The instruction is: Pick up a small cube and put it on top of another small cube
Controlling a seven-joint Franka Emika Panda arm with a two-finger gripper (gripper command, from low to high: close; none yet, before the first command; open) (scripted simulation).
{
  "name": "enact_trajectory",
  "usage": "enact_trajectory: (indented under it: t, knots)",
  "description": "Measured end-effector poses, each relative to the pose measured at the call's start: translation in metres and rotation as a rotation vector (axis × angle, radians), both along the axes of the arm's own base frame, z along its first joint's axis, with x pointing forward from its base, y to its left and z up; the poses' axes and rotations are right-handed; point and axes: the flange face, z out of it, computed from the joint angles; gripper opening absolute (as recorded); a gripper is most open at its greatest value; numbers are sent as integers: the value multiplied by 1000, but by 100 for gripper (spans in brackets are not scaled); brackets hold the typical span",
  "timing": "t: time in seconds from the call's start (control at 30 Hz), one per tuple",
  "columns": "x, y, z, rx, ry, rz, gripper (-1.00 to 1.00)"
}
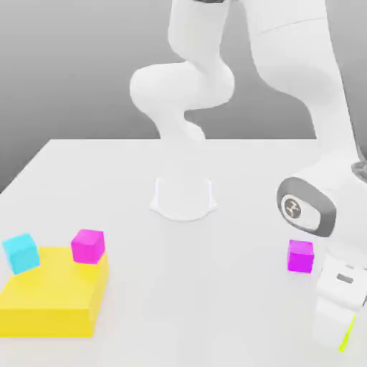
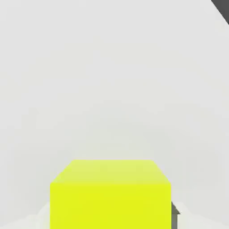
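The arm reaches down at the exterior view's lower right, where its white hand sits low over the white desk (image 1: 236, 301) with a thin sliver of the lime-yellow cube (image 1: 348, 335) showing at the hand's edge. In the hand view that lime-yellow cube (image 2: 110, 194) looms large and close, with a dark fingertip (image 2: 175, 212) just beside one of its sides, so the claw (image 1: 342, 344) appears to be clenched on the cube, though the fingers themselves are mostly hidden and the contact is hard to make out fully. The cube looks to be resting on or right at the desk surface. Well apart from it, at the exterior view's left, lies a big flat yellow block (image 1: 50, 294). The hot-pink cube (image 1: 88, 246) sits on the block's far corner nearest the middle of the desk, and a cyan cube (image 1: 21, 252) sits tilted at the block's far left edge. A more violet magenta cube (image 1: 301, 256) stands alone on the desk, near the arm's hand and just behind it. The arm's round base (image 1: 183, 197) stands at the middle of the desk, farther back.
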Motion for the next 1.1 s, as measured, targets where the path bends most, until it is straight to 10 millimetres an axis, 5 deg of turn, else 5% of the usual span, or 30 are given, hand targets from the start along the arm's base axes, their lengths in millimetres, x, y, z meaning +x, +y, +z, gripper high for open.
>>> enact_trajectory:
  t: [0.2,0.4,0.47,0.53,0.7,0.87,1.03,1.07,1.1]
  knots:
    - [3,-9,62,-4,-1,-22,-100]
    - [24,-155,113,-52,-24,-398,-100]
    - [21,-225,129,-62,-26,-584,-100]
    - [5,-294,143,-67,-25,-774,-100]
    - [-49,-372,171,-53,-19,-1071,-100]
    - [-120,-441,182,-6,-2,-1401,-100]
    - [-130,-450,134,3,1,-1448,-100]
    - [-131,-450,126,2,1,-1450,100]
    - [-131,-450,126,2,1,-1450,100]
